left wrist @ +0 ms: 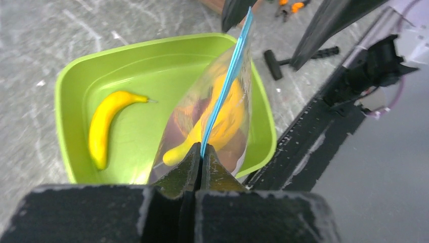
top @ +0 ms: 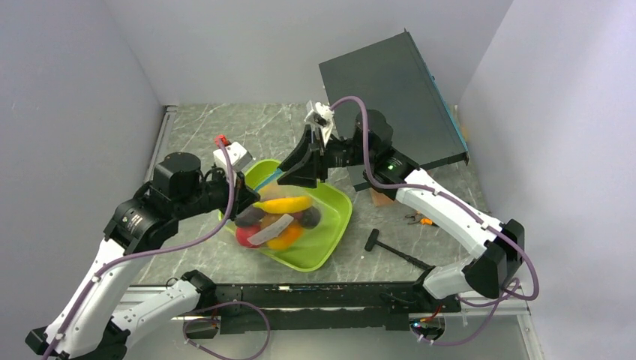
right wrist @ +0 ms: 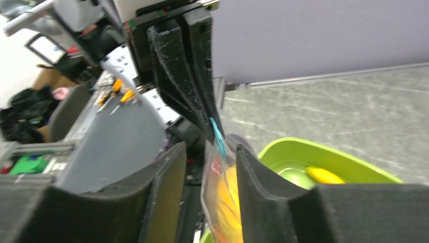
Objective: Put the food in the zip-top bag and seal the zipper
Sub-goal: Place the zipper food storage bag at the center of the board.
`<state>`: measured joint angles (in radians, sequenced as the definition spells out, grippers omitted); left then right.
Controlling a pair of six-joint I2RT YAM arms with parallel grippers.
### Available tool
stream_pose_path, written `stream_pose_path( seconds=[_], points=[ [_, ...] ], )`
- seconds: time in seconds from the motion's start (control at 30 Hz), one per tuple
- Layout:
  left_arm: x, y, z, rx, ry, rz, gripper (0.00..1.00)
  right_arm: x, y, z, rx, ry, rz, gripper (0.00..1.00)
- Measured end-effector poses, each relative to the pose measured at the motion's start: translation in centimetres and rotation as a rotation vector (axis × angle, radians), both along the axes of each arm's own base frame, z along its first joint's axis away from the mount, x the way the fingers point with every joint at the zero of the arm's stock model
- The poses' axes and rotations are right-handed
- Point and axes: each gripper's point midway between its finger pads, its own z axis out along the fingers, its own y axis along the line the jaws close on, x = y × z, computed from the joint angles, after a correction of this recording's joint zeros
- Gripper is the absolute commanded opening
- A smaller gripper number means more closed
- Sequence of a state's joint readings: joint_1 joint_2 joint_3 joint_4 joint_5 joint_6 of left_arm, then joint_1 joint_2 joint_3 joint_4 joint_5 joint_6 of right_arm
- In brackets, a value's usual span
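Over the lime-green tray (top: 334, 225), the zip-top bag (left wrist: 187, 119) stands on edge between the two grippers. Its mouth is uppermost, and the blue zipper (left wrist: 225, 83) runs in a straight line from the left gripper (left wrist: 201, 152) across to the right gripper (right wrist: 210, 152). Most of the food (top: 286, 238) sits inside the bag as orange, yellow and red shapes behind the plastic. One yellow banana (left wrist: 103, 126) lies loose on the tray floor beside the bag. Both arms reach in from their own sides and bend down toward the tray, the left wrist at the tray's left rim and the right wrist at its far rim. The left gripper is clamped tight on one end of the zipper. The right gripper's fingers (right wrist: 169, 192) stand apart, with the bag's other end between them and a gap showing on one side.
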<state>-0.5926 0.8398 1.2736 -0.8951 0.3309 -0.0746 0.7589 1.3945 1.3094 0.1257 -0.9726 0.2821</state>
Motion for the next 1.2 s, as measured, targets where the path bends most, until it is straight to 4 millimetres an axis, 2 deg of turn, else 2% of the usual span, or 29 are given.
stream_pose_path(
  seconds=[0.07,0.17,0.33,0.43,0.63,0.87,1.0,1.1,1.2],
  points=[
    [0.5,1.0,-0.1,0.019,-0.010,0.063,0.00,0.9,0.2,0.4,-0.001,0.005,-0.059,0.67],
    [1.2,2.5,0.0,0.047,-0.031,0.161,0.00,2.9,0.3,0.4,-0.006,0.027,-0.179,0.77],
    [3.0,6.3,1.1,0.112,-0.094,0.386,0.00,6.2,-0.5,-0.4,-0.044,0.089,-0.409,0.79],
    [4.3,9.1,1.7,0.164,-0.141,0.545,0.00,7.1,-1.6,-0.3,-0.050,0.102,-0.506,0.79],
    [6.8,13.9,1.8,0.324,-0.198,0.822,0.00,7.1,-2.9,-0.5,-0.048,0.122,-0.572,0.79],
    [11.3,18.7,0.5,0.502,-0.163,1.042,0.00,6.8,-3.1,-4.2,-0.129,0.187,-0.575,0.79],
    [13.9,21.9,-0.4,0.538,-0.090,1.142,0.00,6.7,-3.2,-5.2,-0.154,0.203,-0.576,0.79],
    [15.8,22.9,-0.4,0.517,-0.062,1.160,0.00,6.7,-3.2,-5.6,-0.163,0.208,-0.576,0.79],
    [17.3,22.8,0.2,0.481,-0.061,1.144,0.00,6.7,-3.2,-5.6,-0.165,0.209,-0.576,0.80]
  ],
)
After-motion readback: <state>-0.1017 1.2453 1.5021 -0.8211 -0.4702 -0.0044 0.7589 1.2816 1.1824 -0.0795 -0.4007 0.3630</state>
